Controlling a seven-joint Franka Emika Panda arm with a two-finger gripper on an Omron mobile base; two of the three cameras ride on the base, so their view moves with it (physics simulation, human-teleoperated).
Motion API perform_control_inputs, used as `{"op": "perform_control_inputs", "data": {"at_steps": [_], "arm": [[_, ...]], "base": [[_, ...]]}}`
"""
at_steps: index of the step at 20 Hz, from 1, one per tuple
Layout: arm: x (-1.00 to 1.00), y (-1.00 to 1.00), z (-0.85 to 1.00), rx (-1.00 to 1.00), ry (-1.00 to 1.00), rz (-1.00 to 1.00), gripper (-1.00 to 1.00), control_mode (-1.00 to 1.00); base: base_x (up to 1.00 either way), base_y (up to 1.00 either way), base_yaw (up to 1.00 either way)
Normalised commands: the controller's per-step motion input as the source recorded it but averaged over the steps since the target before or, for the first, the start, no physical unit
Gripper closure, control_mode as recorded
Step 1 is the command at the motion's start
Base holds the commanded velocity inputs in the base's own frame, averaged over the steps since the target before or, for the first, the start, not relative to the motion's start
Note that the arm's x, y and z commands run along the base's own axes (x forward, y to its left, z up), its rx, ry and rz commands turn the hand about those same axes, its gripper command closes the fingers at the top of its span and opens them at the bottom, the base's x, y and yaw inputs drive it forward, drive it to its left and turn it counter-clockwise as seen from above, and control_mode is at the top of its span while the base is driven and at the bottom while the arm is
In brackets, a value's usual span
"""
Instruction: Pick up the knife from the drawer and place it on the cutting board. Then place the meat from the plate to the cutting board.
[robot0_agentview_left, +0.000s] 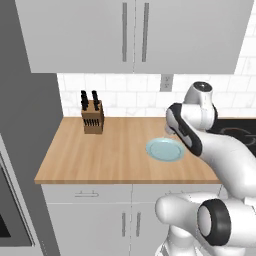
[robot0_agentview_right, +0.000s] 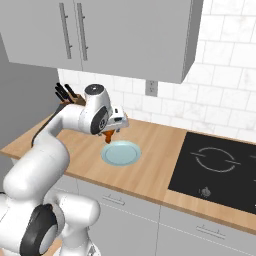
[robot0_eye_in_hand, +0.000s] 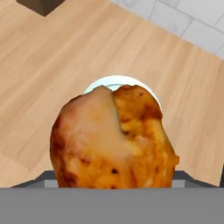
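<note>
1. Meat (robot0_eye_in_hand: 114, 138) closest to the hand camera, orange-brown, clamped in gripper (robot0_agentview_right: 109, 135), lifted clear of the counter.
2. Directly beneath: pale blue plate (robot0_agentview_right: 121, 152), bare, flat on wooden counter (robot0_agentview_left: 110, 157).
3. Farther back left by tiled wall: knife block (robot0_agentview_left: 92, 117), black handles upright.

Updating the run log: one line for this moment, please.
pincer: shut on meat | meat: lifted above plate | plate: bare, on counter
</note>
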Motion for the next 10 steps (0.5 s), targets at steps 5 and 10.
{"op": "perform_control_inputs", "data": {"at_steps": [5, 10], "arm": [[-0.42, 0.01, 0.22, 0.00, 0.00, -0.01, 1.00, -1.00], [-0.16, 0.08, -0.03, 0.00, 0.04, 0.00, 1.00, 1.00]], "base": [[0.00, 0.00, 0.00], [-0.20, 0.04, 0.00]]}}
